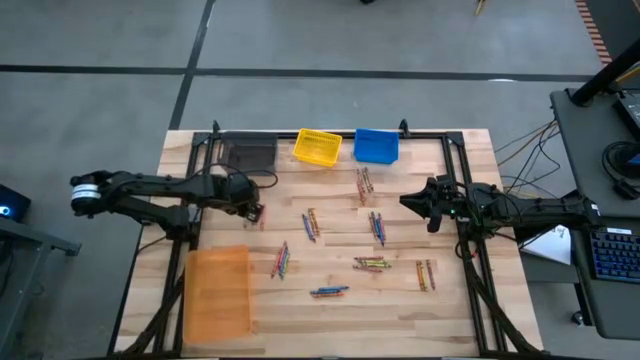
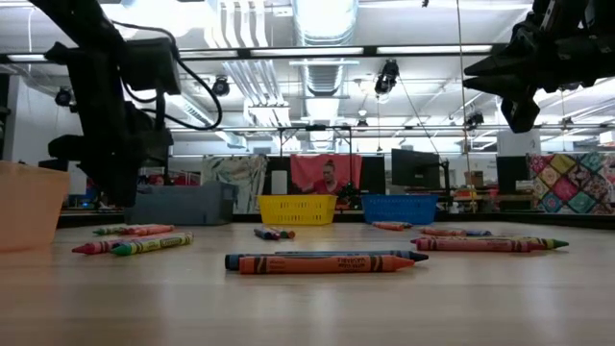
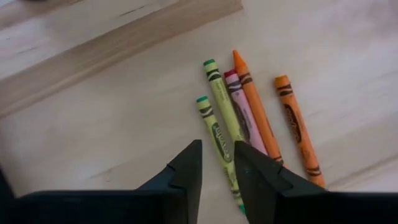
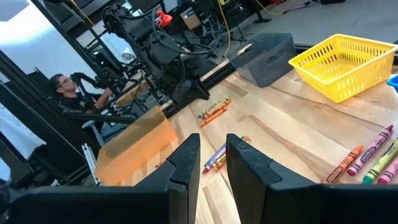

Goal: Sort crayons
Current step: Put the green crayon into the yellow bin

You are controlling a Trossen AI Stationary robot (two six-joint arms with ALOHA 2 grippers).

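Observation:
My left gripper (image 1: pixel 257 211) hovers low over a small cluster of crayons (image 3: pixel 249 112) near the grey bin (image 1: pixel 250 155): two yellow-green, one pink-red and two orange, all lying on the wood. Its fingers (image 3: pixel 186 177) stand slightly open with nothing between them; one yellow-green crayon (image 3: pixel 214 134) lies on the table under the gap. My right gripper (image 1: pixel 408 201) hangs raised at the table's right, slightly open and empty (image 4: pixel 213 162). More crayons lie in loose groups across the middle (image 1: pixel 311 224) (image 1: pixel 377 227) (image 1: pixel 372 263) and in the front of the low view (image 2: pixel 327 260).
A yellow bin (image 1: pixel 318 146) and a blue bin (image 1: pixel 377 146) stand at the back edge, and an orange bin (image 1: pixel 218 290) at the front left. A black frame rail (image 1: pixel 330 133) borders the table. A person (image 4: pixel 62 87) sits beyond the left side.

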